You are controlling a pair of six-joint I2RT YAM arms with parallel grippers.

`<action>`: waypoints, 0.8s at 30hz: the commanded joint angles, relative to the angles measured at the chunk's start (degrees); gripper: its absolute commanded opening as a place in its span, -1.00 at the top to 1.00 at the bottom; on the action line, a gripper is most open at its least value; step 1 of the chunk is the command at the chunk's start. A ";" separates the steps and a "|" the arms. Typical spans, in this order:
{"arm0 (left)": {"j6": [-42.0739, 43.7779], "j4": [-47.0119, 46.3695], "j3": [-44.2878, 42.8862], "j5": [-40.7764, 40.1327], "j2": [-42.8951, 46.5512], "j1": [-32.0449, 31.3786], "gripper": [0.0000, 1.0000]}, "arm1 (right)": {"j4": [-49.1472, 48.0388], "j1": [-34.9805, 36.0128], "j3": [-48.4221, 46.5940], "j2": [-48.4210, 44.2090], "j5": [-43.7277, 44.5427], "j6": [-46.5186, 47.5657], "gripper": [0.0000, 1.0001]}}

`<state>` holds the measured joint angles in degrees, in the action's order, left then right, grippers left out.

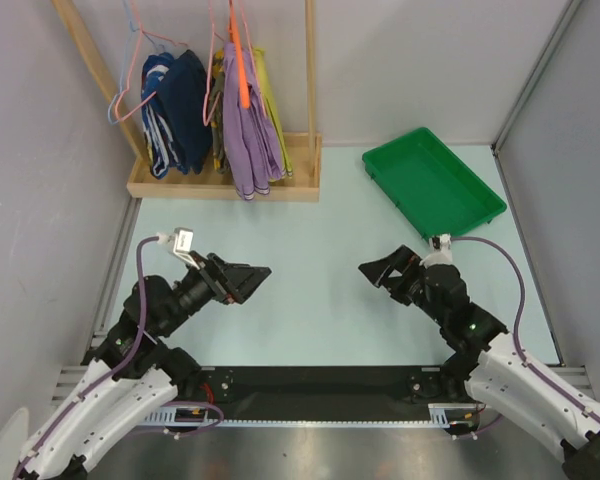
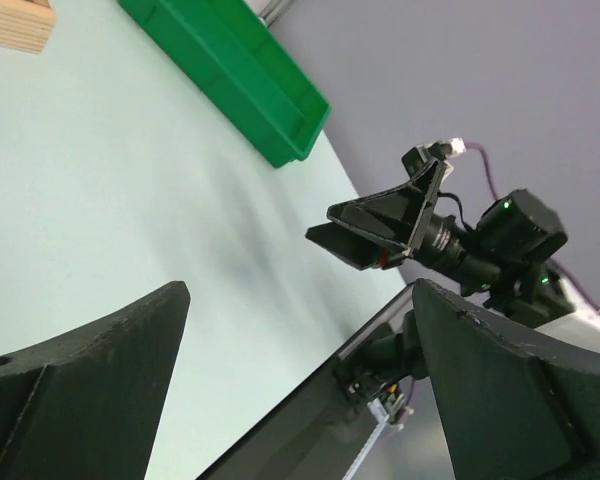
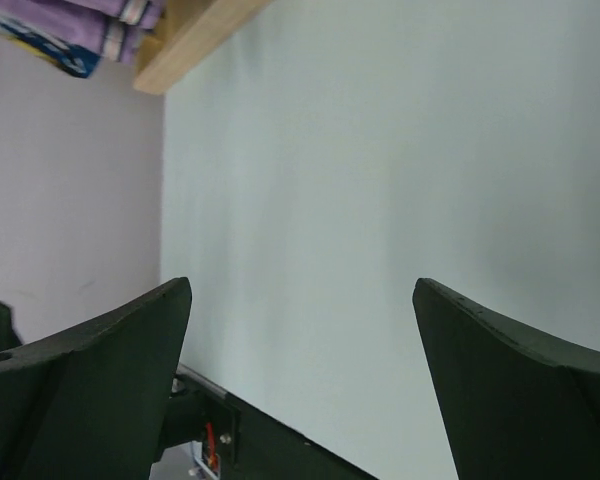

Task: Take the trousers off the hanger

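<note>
The mustard-yellow trousers point(image 1: 268, 100) hang on the wooden rack at the back left, mostly hidden behind a lilac-purple garment point(image 1: 248, 130). A thin pale-pink wire hanger point(image 1: 215, 70) shows just left of them; how it holds the trousers is hidden. My left gripper point(image 1: 255, 278) is open and empty, high over the table and far in front of the rack. My right gripper point(image 1: 373, 272) is open and empty, facing the left one. The left wrist view shows my open left gripper point(image 2: 300, 300) and the right gripper point(image 2: 365, 235) beyond. The right wrist view shows my open right gripper point(image 3: 300, 290).
Navy blue garments point(image 1: 178, 110) hang at the rack's left on wire hangers. A thick orange hanger point(image 1: 240, 60) carries the purple garment. The rack's wooden base point(image 1: 220, 185) and posts point(image 1: 310, 70) stand at the back. A green tray point(image 1: 432, 182) lies at the back right.
</note>
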<state>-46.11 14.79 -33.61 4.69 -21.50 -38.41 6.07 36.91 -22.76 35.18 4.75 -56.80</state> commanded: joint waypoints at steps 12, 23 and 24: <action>13.05 11.31 -19.29 2.70 -13.81 -0.17 -0.99 | 25.48 -1.92 -11.16 -4.59 1.06 6.25 -0.99; 21.32 17.63 -50.72 -3.89 -32.63 -0.08 -0.85 | 31.28 -2.80 -17.13 -0.99 -1.68 11.96 -1.00; 22.02 18.25 -53.29 -4.51 -34.47 -0.08 -0.82 | 31.72 -2.80 -18.18 -0.99 -1.85 12.41 -0.99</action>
<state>-29.23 30.48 -76.05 4.19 -50.33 -38.41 35.42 34.33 -36.47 34.35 4.16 -47.57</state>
